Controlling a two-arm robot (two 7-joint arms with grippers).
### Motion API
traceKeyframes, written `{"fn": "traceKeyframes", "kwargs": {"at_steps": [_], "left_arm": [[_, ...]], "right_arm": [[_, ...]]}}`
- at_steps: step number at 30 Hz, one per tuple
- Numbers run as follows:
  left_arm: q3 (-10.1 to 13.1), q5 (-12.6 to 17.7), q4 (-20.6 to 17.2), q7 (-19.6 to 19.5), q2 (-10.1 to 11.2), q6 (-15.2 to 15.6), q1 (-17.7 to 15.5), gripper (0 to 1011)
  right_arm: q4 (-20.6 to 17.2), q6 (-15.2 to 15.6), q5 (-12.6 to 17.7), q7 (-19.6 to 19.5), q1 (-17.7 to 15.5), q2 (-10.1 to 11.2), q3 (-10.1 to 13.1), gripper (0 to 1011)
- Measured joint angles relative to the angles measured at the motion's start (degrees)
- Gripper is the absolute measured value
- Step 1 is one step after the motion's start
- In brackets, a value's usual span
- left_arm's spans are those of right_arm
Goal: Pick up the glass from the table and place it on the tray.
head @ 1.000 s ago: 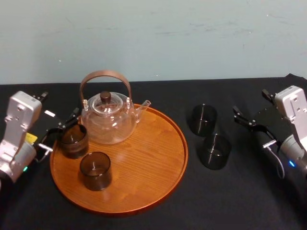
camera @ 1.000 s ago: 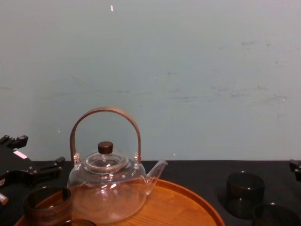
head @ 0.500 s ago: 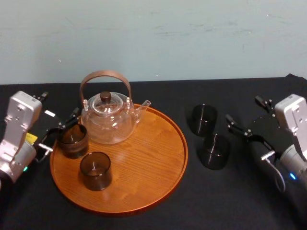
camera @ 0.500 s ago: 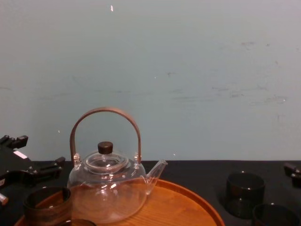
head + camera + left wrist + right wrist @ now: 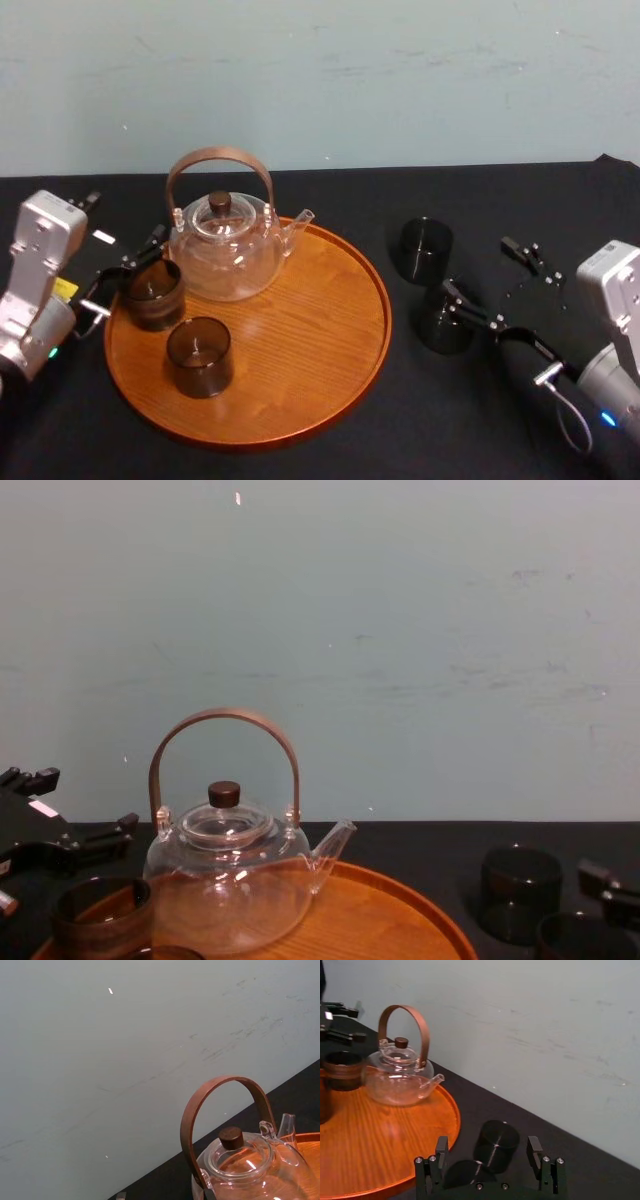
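Two dark glasses stand on the black table right of the tray: a nearer glass [image 5: 443, 323] and a farther one [image 5: 426, 248]. My right gripper [image 5: 495, 281] is open, low and just right of the nearer glass, one fingertip [image 5: 462, 308] over its right rim. In the right wrist view the nearer glass [image 5: 462, 1172] lies ahead between the spread fingers, nearer one of them, with the farther glass [image 5: 497, 1142] beyond. The round orange-brown tray [image 5: 300, 340] carries a clear glass teapot [image 5: 222, 250] and two more dark glasses [image 5: 199, 355]. My left gripper [image 5: 122, 225] rests open at the tray's left edge.
The teapot's brown arched handle [image 5: 224, 720] stands tall over the tray's back left. A pale wall closes off the far table edge. Bare black cloth [image 5: 440, 420] lies in front of the tray and the table glasses.
My right gripper has moved left from the table's right side to the nearer table glass, staying open. The left arm and all the glasses have stayed put.
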Motion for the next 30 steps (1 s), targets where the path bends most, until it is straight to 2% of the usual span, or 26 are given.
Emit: {"fn": "traceKeyframes", "kwargs": {"at_steps": [12,20,30], "left_arm": [[0.00,0.00,0.00,0.00,0.00,0.00,0.00,1001],[0.00,0.00,0.00,0.00,0.00,0.00,0.00,1001],[0.00,0.00,0.00,0.00,0.00,0.00,0.00,1001]], "right_arm": [[0.28,1.63,4.68,3.88,-2.45,-0.86,2.64,1002],[1.27,3.01,5.01,4.58,-3.31,-1.57,4.03,1003],[3.49,3.43,4.17,6.70,-3.04,-3.18,3.98,1002]]}}
